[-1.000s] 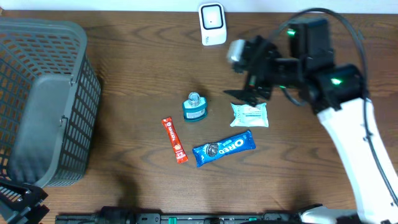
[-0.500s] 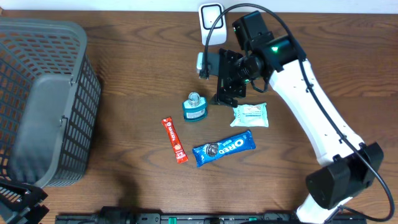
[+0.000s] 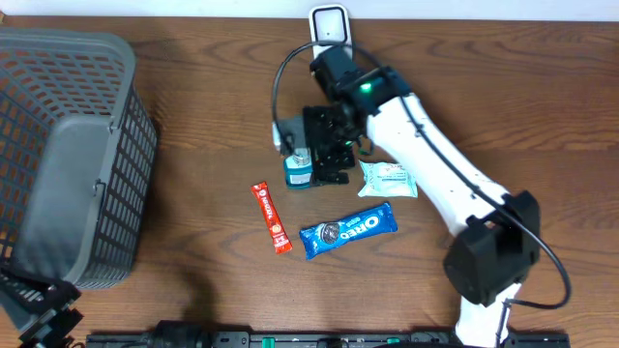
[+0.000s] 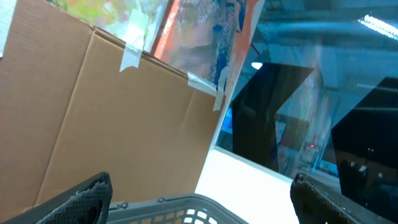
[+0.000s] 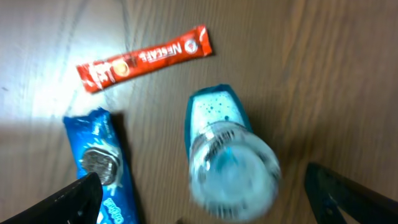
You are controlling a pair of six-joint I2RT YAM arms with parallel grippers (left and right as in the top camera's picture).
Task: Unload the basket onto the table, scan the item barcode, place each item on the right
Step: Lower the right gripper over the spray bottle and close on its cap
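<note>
- The right pincer hangs wide open and empty above the blue bottle, which stands upright mid-bench.
- The step in hand looks like the reach. Next it should lower, close on the bottle, and carry it far to the white scanner.
- The white packet lies about a bottle's width clear of the bottle's right side, while bare bench lies to its left.
- The left pincer is open and empty at the near-left.

Right hand just above teal bottle
</note>
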